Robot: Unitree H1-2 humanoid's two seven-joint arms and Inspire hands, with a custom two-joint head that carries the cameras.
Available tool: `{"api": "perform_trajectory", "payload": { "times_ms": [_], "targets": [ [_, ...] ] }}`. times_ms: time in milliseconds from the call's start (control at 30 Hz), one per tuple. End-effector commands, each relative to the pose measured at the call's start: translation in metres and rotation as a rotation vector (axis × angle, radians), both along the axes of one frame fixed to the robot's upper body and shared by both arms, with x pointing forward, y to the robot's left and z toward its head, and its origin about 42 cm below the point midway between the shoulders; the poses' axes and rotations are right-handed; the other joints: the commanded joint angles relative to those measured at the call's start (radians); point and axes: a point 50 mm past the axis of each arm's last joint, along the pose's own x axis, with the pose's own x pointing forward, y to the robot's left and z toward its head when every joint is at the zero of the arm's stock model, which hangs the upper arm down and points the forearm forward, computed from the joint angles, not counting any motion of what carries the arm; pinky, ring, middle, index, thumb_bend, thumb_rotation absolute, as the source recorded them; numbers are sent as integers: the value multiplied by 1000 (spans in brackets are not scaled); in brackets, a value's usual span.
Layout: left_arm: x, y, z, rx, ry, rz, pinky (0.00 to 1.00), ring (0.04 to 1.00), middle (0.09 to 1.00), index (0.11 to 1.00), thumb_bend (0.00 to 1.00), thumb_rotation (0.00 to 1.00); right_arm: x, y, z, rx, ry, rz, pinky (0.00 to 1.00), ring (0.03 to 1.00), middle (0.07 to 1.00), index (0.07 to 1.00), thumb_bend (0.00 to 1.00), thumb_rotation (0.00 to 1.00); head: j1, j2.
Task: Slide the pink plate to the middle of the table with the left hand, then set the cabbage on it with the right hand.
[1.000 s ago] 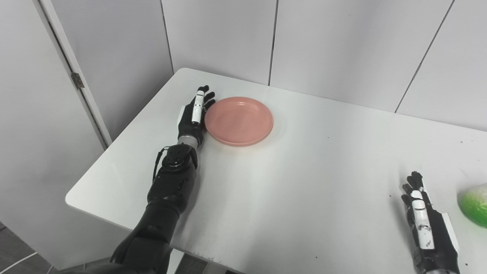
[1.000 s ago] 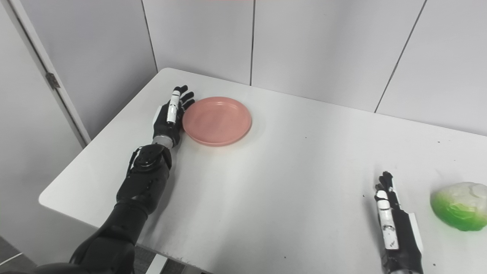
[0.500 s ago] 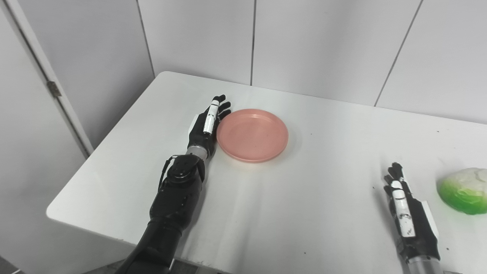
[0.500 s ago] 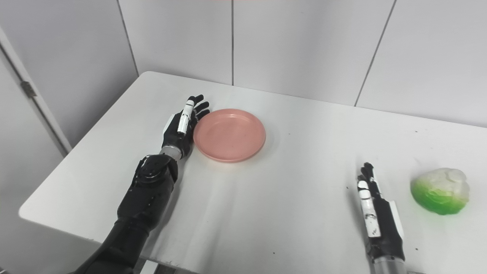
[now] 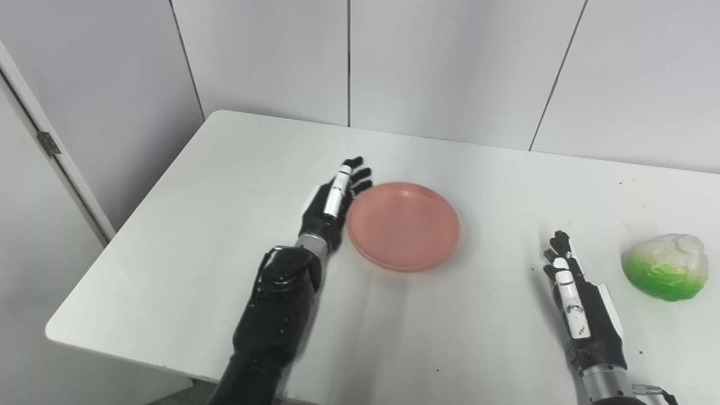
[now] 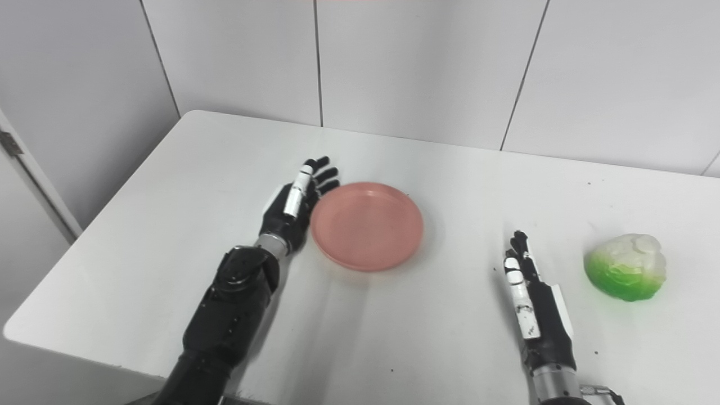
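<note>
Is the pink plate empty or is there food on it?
Empty. The pink plate shows only bare pink; the cabbage sits apart on the table.

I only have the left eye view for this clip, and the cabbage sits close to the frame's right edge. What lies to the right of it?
Observer: In the right eye view the table runs on past the cabbage and out of frame. Only white tabletop shows there.
Operator: Is the right robot hand touching the cabbage?
Observer: No. The right eye view shows a broader strip of bare tabletop between the right robot hand and the cabbage.
</note>
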Motion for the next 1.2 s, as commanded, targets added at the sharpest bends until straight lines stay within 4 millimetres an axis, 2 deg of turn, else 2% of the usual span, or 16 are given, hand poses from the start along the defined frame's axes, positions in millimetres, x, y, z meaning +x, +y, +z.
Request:
{"api": "perform_trajectory", "payload": {
  "times_ms": [0,267,567,600,867,933,967,1000,1033,1067,1167],
  "targets": [
    [-6,-16,-3,-7,39,-71,870,894,901,893,402,1000,1,11,6,8,11,22,958,978,989,1000,329,1000,-9,4],
    [-25,-27,-10,-27,57,-112,887,907,911,903,415,1000,1,18,6,34,4,31,958,977,989,1000,293,1000,-53,14],
    [-34,-15,-20,-27,69,-98,906,914,920,912,413,1000,0,25,8,28,-6,22,927,958,975,992,277,1000,-127,27],
    [-35,-13,-22,-27,70,-94,905,915,921,914,411,1000,-1,25,9,21,-7,20,924,956,974,992,285,1000,-163,28],
    [-38,-3,-29,-65,74,-78,908,911,916,911,427,1000,-4,23,13,-38,-61,-20,934,958,975,981,343,1000,-265,25],
    [-38,0,-30,-69,74,-82,910,912,918,913,434,1000,-5,24,23,-57,-93,-33,947,961,975,979,396,1000,-265,25],
    [-37,1,-30,-71,72,-86,911,912,918,913,435,1000,-5,24,31,-79,-124,-38,950,962,975,979,408,1000,-329,19],
    [-37,2,-30,-73,71,-89,915,915,920,917,431,1000,-5,25,36,-95,-145,-41,945,958,972,976,477,1000,-329,19],
    [-37,3,-30,-74,70,-91,916,916,921,918,429,1000,-5,25,41,-114,-170,-46,943,956,971,975,501,1000,-370,17],
    [-36,4,-31,-74,69,-94,917,918,922,918,428,1000,-5,25,49,-137,-210,-51,935,951,966,971,517,1000,-370,17],
    [-36,10,-33,-67,67,-100,913,915,917,914,428,1000,-4,25,77,-257,-338,-98,885,930,954,969,570,1000,-437,12]
  ]
}}
